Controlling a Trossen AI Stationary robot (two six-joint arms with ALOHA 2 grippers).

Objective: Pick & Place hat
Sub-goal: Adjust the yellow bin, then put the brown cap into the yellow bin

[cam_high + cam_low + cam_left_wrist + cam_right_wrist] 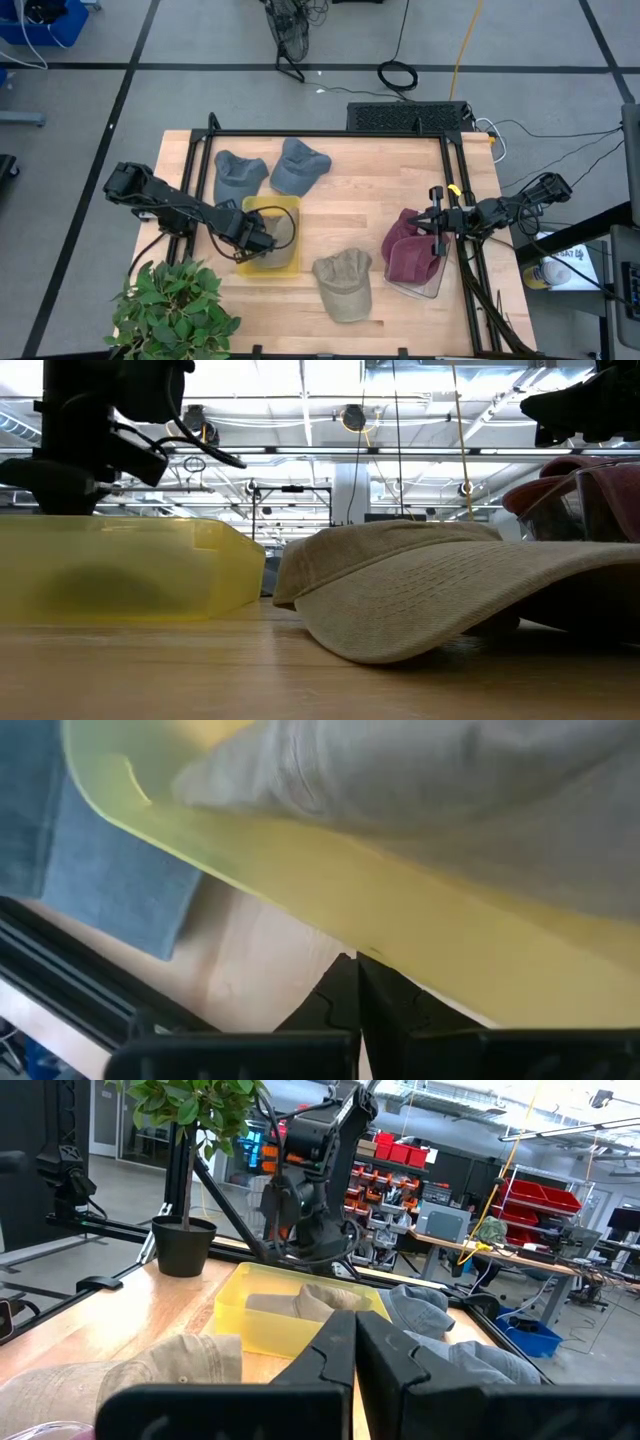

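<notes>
A tan hat (343, 285) (450, 590) lies brim-down on the wood near the table's near edge. A grey hat (283, 232) (450, 790) lies inside a yellow bin (270, 203) (400, 910). My left gripper (268, 240) (357, 965) is shut, its tips right at the bin's near-left wall. A maroon hat (408, 250) sits in a clear bin (425, 288) at the table's right. My right gripper (428, 222) (355, 1330) is shut and hovers over the maroon hat, pointing toward the table's left. My left gripper has its shut fingertips (345, 982) against or just short of the yellow bin's outer wall (380, 945); I cannot tell whether they touch it. The bin stands flat on the table.
Two blue-grey hats (238, 172) (298, 165) lie on the table's far left part. A potted plant (175, 310) stands at the near left corner. A black frame rail (330, 133) runs along the far edge. Bare wood lies between the yellow bin and the clear bin.
</notes>
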